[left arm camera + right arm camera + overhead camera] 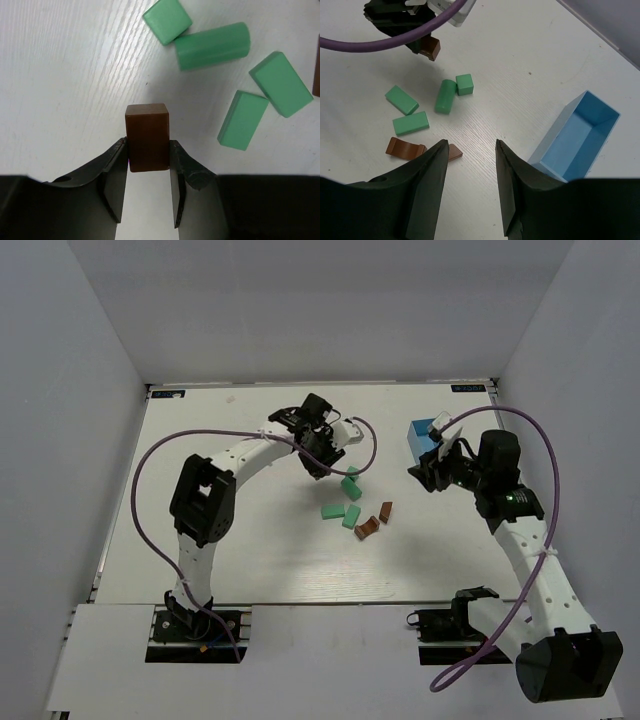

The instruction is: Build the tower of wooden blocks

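My left gripper (148, 145) is shut on a reddish-brown wood block (147, 135), gripped by its sides at the fingertips. The same gripper (322, 462) hangs at the far side of the loose pile. On the table near it lie a green cube (167, 20), a green cylinder (212, 46) and two flat green blocks (281, 84) (242, 120). My right gripper (470, 145) is open and holds nothing. It hovers over bare table between a small brown block (454, 151) and the blue box (580, 135). A brown arch piece (405, 148) lies to its left. No tower shows in any view.
The blue open-topped box (425, 437) stands at the right, close to my right gripper (425, 472). Purple cables loop above both arms. Grey walls close in the white table (250, 560) on three sides.
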Available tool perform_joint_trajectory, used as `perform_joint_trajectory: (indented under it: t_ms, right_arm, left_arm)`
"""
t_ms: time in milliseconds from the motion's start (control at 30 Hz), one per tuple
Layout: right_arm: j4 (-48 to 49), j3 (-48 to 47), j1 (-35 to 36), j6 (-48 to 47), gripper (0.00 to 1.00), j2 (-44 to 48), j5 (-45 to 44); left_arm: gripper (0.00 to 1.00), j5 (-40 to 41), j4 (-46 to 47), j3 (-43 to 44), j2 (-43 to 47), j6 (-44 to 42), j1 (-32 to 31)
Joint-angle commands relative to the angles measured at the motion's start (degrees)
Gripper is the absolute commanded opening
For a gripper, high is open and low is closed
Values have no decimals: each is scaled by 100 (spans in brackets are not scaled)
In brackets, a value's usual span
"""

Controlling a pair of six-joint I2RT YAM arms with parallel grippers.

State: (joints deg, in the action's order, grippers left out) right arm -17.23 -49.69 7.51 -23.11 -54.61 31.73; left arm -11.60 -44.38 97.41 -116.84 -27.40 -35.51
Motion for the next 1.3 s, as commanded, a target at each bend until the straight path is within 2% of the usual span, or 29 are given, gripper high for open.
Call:
perform_joint_trajectory:
  t_ms: [0, 100, 267, 500, 667, 967, 1267]
  right_arm:
    - [115, 39, -39, -97, 49, 170, 263]
    - [-17, 74, -57, -114, 49, 249, 351]
    - [-69, 82, -92, -158, 49, 328, 448]
    - [-87, 100, -118, -202, 49, 363, 572]
    - [-87, 109, -135, -202, 49, 337, 572]
    - [-96, 100, -153, -211, 49, 311, 589]
    - [-96, 126, -171, -237, 49, 310, 616]
  left_arm:
    - [3, -1106, -527, 463, -242, -1179, 131]
    - [3, -1537, -825, 779, -471, -1584, 245]
    - [3, -1591, -1117, 1386, -963, -2067, 299]
    - [4, -1197, -1055, 1229, -955, -2639, 412]
    - [4, -1337, -1108, 1026, -736, -3315, 466]
    - [4, -1337, -1178, 1035, -788, -3509, 518]
    - [12, -1389, -1178, 1035, -788, -3334, 518]
